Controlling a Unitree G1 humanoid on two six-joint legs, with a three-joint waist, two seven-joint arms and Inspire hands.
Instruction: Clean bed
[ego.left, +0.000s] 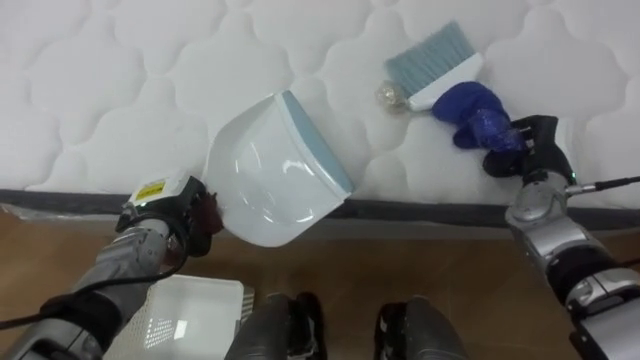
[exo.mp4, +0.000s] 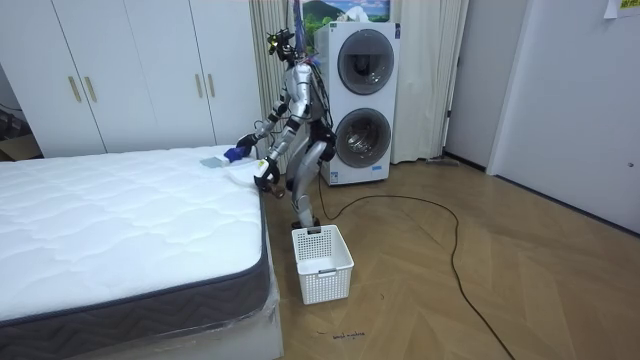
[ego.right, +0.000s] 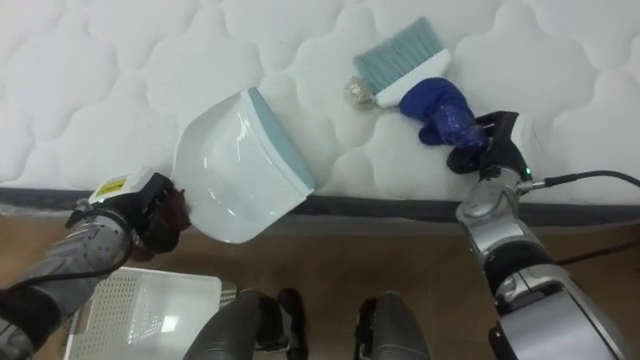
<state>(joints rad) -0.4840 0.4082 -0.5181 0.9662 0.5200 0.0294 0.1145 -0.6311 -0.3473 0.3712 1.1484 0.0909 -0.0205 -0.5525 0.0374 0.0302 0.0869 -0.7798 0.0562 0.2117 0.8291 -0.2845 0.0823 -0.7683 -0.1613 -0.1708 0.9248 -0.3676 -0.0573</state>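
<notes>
Mattress (ego.left: 120, 90) edge: dustpan (ego.left: 270, 180) w/ left hand (ego.left: 185, 215), brush (ego.left: 435, 65) w/ right hand (ego.left: 520, 145)

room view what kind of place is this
Most likely a bedroom in a home, or a mock-up of one: a bare white quilted mattress, tall white wardrobes along the wall, and two stacked front-loading laundry machines in the corner.

Bright, even indoor light, faint shadows

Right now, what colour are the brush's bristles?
Light blue; the brush shows best in the left eye view.
</notes>
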